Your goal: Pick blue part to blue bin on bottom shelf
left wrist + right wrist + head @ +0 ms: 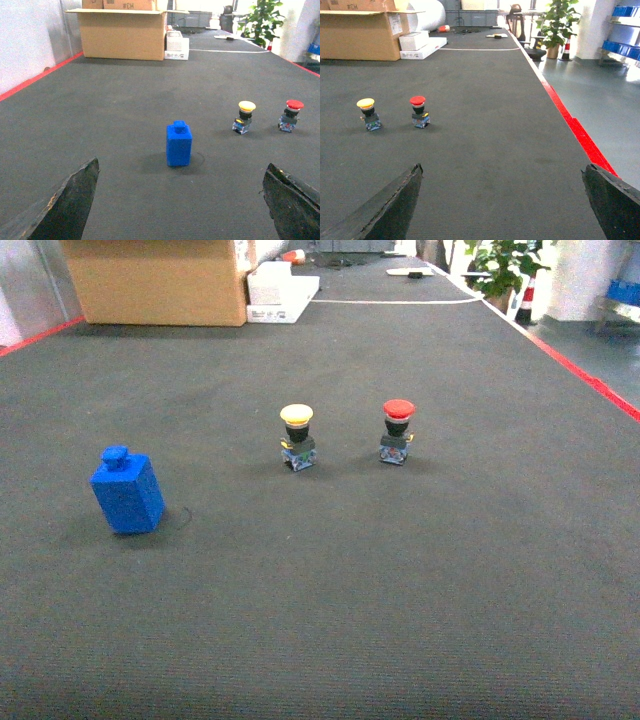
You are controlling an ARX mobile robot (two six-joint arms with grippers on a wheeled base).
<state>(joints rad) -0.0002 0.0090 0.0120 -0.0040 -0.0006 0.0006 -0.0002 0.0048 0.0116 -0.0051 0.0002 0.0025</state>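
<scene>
The blue part point(128, 490) is a small blue block with a knob on top, standing upright on the dark carpet at the left of the head view. In the left wrist view the blue part point(179, 143) stands ahead of my left gripper point(181, 172), which is open, its dark fingers point(70, 205) wide apart and short of the block. My right gripper point(502, 172) is open over bare carpet, holding nothing. Neither gripper shows in the head view. Blue bins on a shelf are in view at the far right.
A yellow push-button point(297, 437) and a red push-button point(397, 431) stand side by side mid-floor. A cardboard box point(160, 280) and white boxes point(282, 292) sit at the back. Red tape point(585, 375) edges the carpet on the right, with a plant point(555, 22) beyond.
</scene>
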